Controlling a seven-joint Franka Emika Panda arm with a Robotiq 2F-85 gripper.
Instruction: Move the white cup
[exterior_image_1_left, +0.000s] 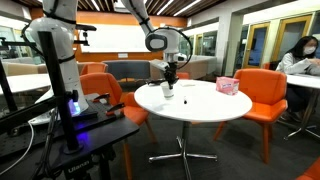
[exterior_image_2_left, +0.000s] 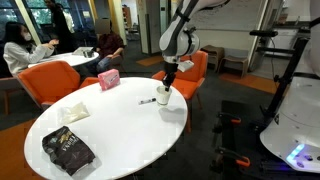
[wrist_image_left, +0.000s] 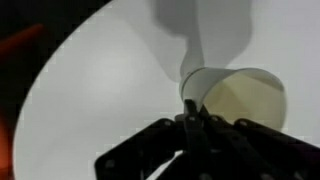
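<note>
Wrist view first, since it sits closest: the hand (wrist_image_left: 190, 112) has its dark fingers drawn narrow, pinched together on the near rim of the white cup (wrist_image_left: 240, 100). The cup's mouth faces the camera. Its inside looks pale yellowish, but the picture is too blurred to tell whether anything is in it. Around it is the white top of the round desk (wrist_image_left: 90, 90), with a grey shadow running away from the cup.

Standing back, in an exterior view, the nearest thing on the desk is a dark bag (exterior_image_2_left: 68, 150) lying flat by the front edge. It carries pale lettering too small to read. Just beyond it lies a whitish plastic bag (exterior_image_2_left: 75, 112). Farther across, near the far right edge, a white marker with a dark cap (exterior_image_2_left: 147, 100) lies just beside the cup, with the arm coming straight down over the cup from above. At the far edge, well apart from the cup, stands a pink box (exterior_image_2_left: 108, 80); no label on it can be read. Orange chairs (exterior_image_2_left: 50, 80) ring the desk behind.
</note>
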